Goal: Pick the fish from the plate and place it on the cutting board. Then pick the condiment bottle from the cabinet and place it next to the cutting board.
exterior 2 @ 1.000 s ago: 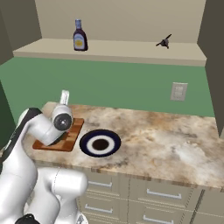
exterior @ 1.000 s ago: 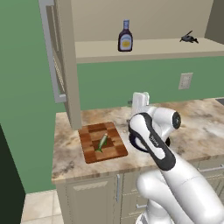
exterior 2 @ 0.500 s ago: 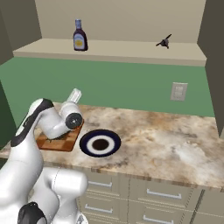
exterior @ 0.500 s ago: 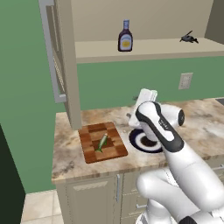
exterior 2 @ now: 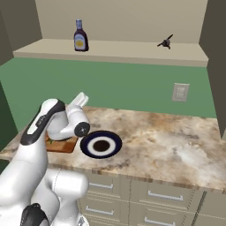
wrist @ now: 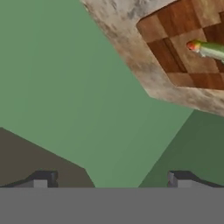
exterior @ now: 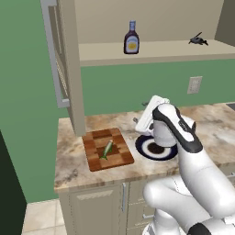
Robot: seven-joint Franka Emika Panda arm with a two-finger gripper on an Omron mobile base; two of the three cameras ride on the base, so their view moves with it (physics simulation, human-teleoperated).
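- The fish (exterior: 107,150) lies on the cutting board (exterior: 97,159).
- The plate (exterior: 149,150) sits just beside the board.
- The hand (wrist: 109,179) has its fingers apart, holding nothing.

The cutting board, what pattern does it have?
The cutting board is a light-and-dark brown wooden checker, clearest in the left base view.

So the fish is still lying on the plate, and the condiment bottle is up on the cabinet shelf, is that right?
Not quite. The fish lies on the cutting board, not on the plate, whose visible part is bare; the left base view shows this. The rest holds: the condiment bottle stands on the cabinet shelf.
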